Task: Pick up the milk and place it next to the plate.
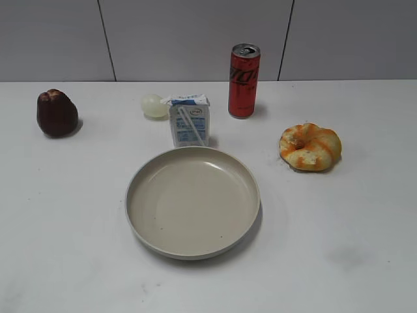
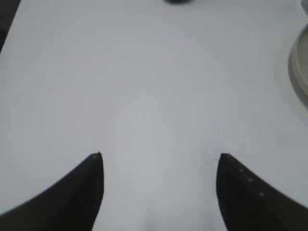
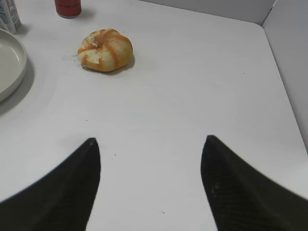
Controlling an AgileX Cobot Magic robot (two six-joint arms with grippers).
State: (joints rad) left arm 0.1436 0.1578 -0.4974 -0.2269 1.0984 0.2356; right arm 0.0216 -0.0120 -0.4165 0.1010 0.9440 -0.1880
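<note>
Both dark, tapered hands, left (image 2: 160, 192) and right (image 3: 150, 185), gape empty over the matte tabletop (image 1: 352, 222); smooth round plate (image 1: 193, 201) sits just before the boxy milk (image 1: 189, 120).

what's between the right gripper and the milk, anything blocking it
Partly. In the right wrist view the open right gripper faces bare table; the bread roll lies ahead, the plate at left. The milk stands behind the plate's far rim, with the red can close at its right.

A red soda can (image 1: 244, 81) stands upright at the far middle of the white table (image 1: 365, 248). A dark brown fruit (image 1: 57, 113) sits far left, a pale round ball (image 1: 154, 105) between them. An orange-streaked bun (image 1: 310, 147) lies on the right.
</note>
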